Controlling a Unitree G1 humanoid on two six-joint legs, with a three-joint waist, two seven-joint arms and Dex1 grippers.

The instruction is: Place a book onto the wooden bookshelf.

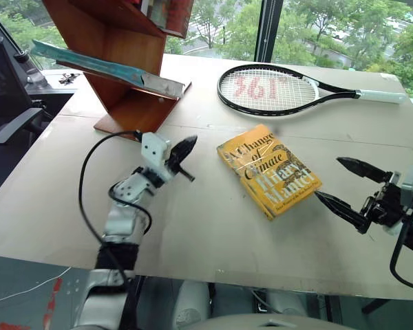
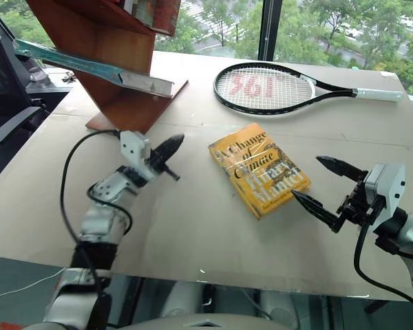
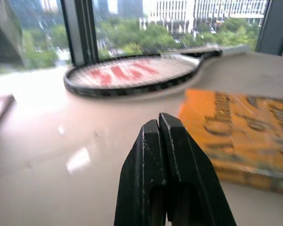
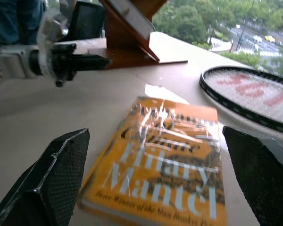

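Observation:
The teal-green book (image 1: 103, 67) lies along a slanted board of the reddish-brown wooden bookshelf (image 1: 134, 113) at the table's far left, its ends sticking out past the wood. My left gripper (image 1: 182, 152) hangs shut and empty in front of the shelf's base, pointing to the right toward the yellow book; in the left wrist view its fingers (image 3: 159, 127) are pressed together. My right gripper (image 1: 329, 179) stands open at the right, just beside the yellow book's near corner, with nothing between its fingers (image 4: 61, 179).
A yellow "A Change of Climate" book (image 1: 268, 170) lies flat mid-table between my grippers. A black tennis racket (image 1: 275, 89) lies at the back right. A dark chair (image 1: 7, 89) stands off the table's left edge. Windows run behind the table.

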